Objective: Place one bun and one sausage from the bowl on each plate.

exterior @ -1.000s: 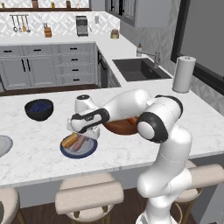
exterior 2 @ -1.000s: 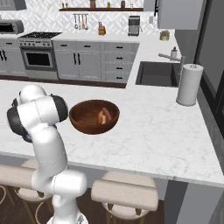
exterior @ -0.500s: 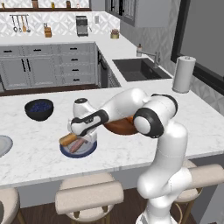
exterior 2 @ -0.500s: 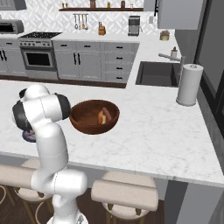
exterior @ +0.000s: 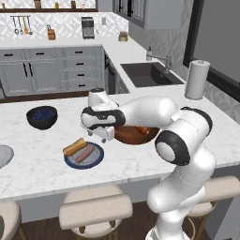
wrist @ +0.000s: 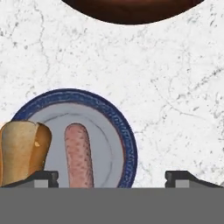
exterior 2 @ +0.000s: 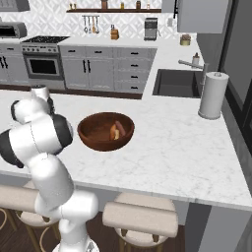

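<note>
The dark blue plate [exterior: 96,159] lies on the marble counter with a bun [exterior: 74,146] and a sausage [exterior: 85,153] side by side on it. In the hand view the plate [wrist: 114,131] sits low left, carrying the bun [wrist: 22,151] and the sausage [wrist: 78,155]. My gripper [exterior: 106,136] [wrist: 111,179] hovers open above the plate's right edge, holding nothing. Just behind it is the reddish-brown bowl [exterior: 136,136] [exterior 2: 93,140] [wrist: 131,11], with a bun [exterior 2: 115,132] inside. The light grey plate [exterior: 3,155] shows at the far left edge.
A small dark blue-black bowl [exterior: 41,117] stands at the back left of the counter. A paper towel roll [exterior: 197,79] [exterior 2: 213,95] and a sink [exterior: 150,74] are at the far right. Padded stools [exterior: 96,211] line the counter's front edge.
The gripper has opened and let go of the bun, which now lies on the blue plate beside the sausage. The hand has lifted and moved right, toward the bowl.
</note>
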Robot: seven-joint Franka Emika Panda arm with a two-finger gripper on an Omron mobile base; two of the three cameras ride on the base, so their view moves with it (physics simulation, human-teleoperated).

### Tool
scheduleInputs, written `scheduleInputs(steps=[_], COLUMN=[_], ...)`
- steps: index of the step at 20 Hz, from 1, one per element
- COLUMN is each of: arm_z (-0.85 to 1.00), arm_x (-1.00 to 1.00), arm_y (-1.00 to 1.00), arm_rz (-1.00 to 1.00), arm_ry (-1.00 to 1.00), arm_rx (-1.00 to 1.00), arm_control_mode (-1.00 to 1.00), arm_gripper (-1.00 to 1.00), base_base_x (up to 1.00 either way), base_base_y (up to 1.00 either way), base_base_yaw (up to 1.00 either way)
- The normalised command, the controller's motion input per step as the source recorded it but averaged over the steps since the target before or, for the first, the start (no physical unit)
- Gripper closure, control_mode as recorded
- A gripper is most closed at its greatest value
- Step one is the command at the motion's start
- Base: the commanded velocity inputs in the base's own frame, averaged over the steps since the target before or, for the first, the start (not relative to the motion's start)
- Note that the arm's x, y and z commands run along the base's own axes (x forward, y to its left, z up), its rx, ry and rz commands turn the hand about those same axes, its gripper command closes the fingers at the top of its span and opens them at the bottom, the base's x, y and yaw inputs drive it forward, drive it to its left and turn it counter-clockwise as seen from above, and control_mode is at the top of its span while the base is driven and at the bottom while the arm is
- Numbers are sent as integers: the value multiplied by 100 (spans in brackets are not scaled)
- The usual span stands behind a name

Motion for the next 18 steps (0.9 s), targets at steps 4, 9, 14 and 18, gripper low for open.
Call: scheduleInputs(steps=[4, 9, 14, 18], arm_z=[99, 61, 15, -21], arm_x=[-5, 48, 35, 58], arm_y=[-99, -100, -97, -72], arm_rz=[0, 5, 18, 29], arm_ry=[1, 7, 4, 5], arm_rx=[3, -1, -8, -18], arm_control_mode=[-100, -100, -100, -100], arm_gripper=[-100, -100, -100, -100], base_base_x=[0, 0, 0, 0], base_base_y=[0, 0, 0, 0], base_base_yaw=[0, 0, 0, 0])
